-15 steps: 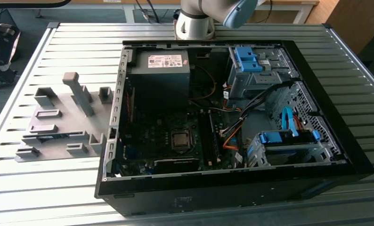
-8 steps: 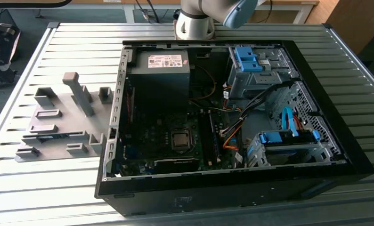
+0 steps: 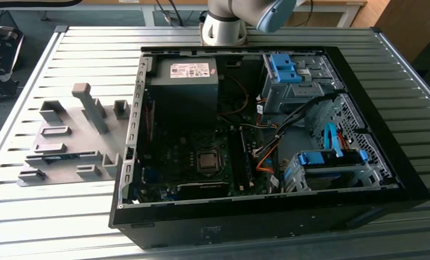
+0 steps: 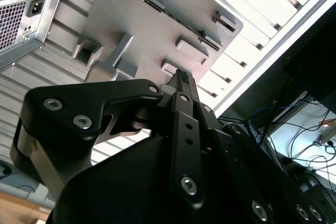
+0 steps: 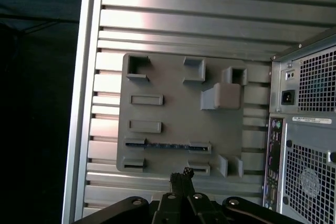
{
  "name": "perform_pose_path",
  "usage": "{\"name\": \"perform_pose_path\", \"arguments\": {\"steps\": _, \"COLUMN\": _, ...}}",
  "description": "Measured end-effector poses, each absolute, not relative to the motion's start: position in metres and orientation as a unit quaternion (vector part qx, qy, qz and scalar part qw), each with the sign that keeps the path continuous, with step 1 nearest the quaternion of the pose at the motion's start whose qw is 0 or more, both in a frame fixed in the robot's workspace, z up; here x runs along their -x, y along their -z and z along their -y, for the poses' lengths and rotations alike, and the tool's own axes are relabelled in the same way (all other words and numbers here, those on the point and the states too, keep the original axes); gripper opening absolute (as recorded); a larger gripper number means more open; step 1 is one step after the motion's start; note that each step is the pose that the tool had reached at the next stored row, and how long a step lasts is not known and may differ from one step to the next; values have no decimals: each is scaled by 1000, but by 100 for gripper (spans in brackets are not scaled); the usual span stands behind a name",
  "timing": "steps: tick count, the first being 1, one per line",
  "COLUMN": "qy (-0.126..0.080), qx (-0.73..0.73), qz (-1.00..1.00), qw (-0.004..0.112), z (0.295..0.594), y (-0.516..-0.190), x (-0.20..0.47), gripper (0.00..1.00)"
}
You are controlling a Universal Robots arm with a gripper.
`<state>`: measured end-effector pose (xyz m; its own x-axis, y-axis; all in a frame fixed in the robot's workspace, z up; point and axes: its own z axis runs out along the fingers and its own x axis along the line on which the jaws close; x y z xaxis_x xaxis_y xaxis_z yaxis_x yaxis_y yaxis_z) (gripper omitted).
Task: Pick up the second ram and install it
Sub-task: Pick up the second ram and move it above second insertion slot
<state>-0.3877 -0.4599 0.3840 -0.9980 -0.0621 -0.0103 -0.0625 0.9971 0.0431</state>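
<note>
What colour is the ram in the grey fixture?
The second ram is dark blue, clearest in the first wrist view.

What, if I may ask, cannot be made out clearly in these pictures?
The second ram, first wrist view: sunk in a slot of the fixture plate, whose walls hide its chips and label.
The memory slots, exterior view: too dark and small to tell whether any is filled.
The arm, exterior view: cut off by the top edge.
</note>
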Motion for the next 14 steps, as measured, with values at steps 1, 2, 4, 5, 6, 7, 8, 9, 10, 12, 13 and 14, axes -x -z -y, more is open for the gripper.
{"name": "perform_pose_path", "arguments": {"steps": 1, "qy": -22, "qx": 33, "qz": -999, "qw": 4, "z": 460, "y": -384, "x": 388, "gripper": 11}}
{"name": "perform_pose_path", "arguments": {"steps": 2, "qy": -22, "qx": 35, "qz": -999, "qw": 4, "z": 460, "y": -384, "x": 388, "gripper": 11}}
{"name": "perform_pose_path", "arguments": {"steps": 4, "qy": -22, "qx": 39, "qz": -999, "qw": 4, "z": 460, "y": -384, "x": 388, "gripper": 11}}
{"name": "perform_pose_path", "arguments": {"steps": 5, "qy": -22, "qx": 41, "qz": -999, "qw": 4, "z": 460, "y": -384, "x": 388, "gripper": 11}}
{"name": "perform_pose_path", "arguments": {"steps": 6, "qy": -22, "qx": 43, "qz": -999, "qw": 4, "z": 460, "y": -384, "x": 388, "gripper": 11}}
{"name": "perform_pose_path", "arguments": {"steps": 7, "qy": -22, "qx": 45, "qz": -999, "qw": 4, "z": 460, "y": -384, "x": 388, "gripper": 11}}
{"name": "perform_pose_path", "arguments": {"steps": 8, "qy": -22, "qx": 47, "qz": -999, "qw": 4, "z": 460, "y": -384, "x": 388, "gripper": 11}}
{"name": "perform_pose_path", "arguments": {"steps": 9, "qy": -22, "qx": 49, "qz": -999, "qw": 4, "z": 460, "y": -384, "x": 388, "gripper": 11}}
{"name": "perform_pose_path", "arguments": {"steps": 10, "qy": -22, "qx": 51, "qz": -998, "qw": 4, "z": 460, "y": -384, "x": 388, "gripper": 11}}
{"name": "perform_pose_path", "arguments": {"steps": 12, "qy": -22, "qx": 55, "qz": -998, "qw": 4, "z": 460, "y": -384, "x": 388, "gripper": 11}}
{"name": "perform_pose_path", "arguments": {"steps": 13, "qy": -22, "qx": 57, "qz": -998, "qw": 4, "z": 460, "y": -384, "x": 388, "gripper": 11}}
{"name": "perform_pose_path", "arguments": {"steps": 14, "qy": -22, "qx": 59, "qz": -998, "qw": 4, "z": 460, "y": -384, "x": 388, "gripper": 11}}
